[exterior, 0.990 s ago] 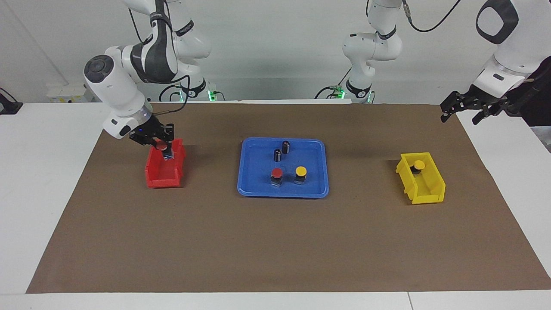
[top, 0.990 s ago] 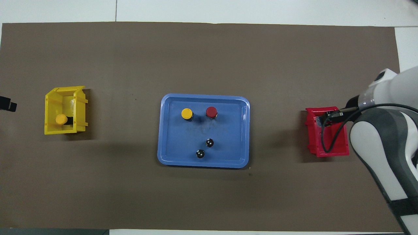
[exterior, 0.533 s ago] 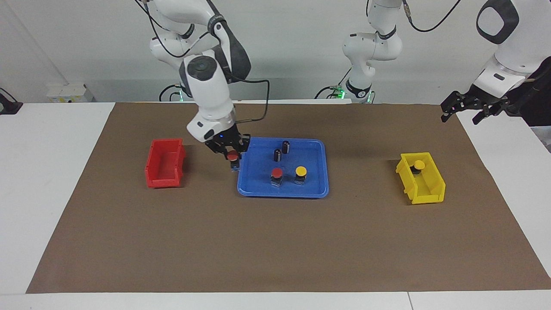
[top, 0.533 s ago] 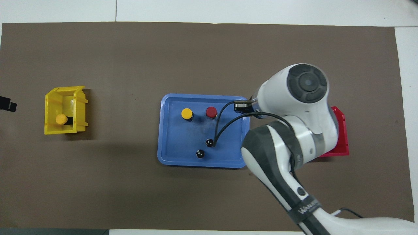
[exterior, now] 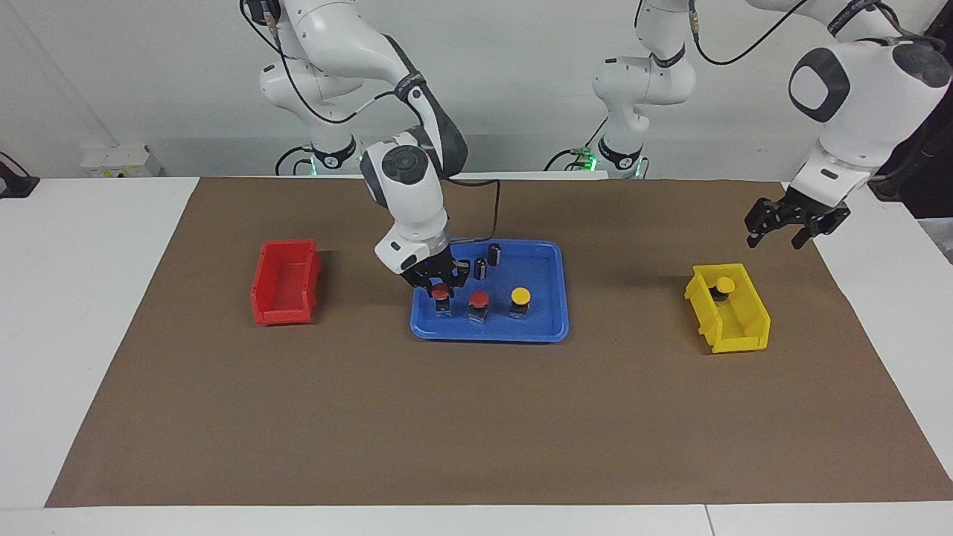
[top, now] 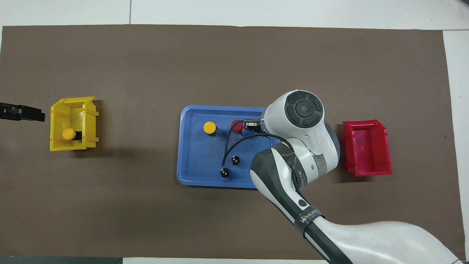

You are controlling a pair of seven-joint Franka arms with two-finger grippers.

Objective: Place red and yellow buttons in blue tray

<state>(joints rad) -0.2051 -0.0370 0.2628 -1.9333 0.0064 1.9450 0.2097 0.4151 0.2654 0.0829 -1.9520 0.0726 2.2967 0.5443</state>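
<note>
Red button (exterior: 441,293), round glossy cap on dark blocky body, stands upright in the blue tray (exterior: 547,327), pinched in the right claw (exterior: 441,289) directly above it; release looks next. Beside it: 2nd red button (exterior: 479,299), yellow button (exterior: 520,297). Last yellow button (exterior: 724,285) sits in yellow bin (exterior: 737,327), well below and to the side of left claw (exterior: 791,227), fingers spread, the nearer arm.

The blue tray (exterior: 547,327), flat and low-rimmed, holds three upright buttons in a row: two red-capped buttons (exterior: 441,293) (exterior: 479,299) and a yellow-capped button (exterior: 520,296). Another yellow-capped button (exterior: 724,284) sits in the yellow bin (exterior: 733,327).
</note>
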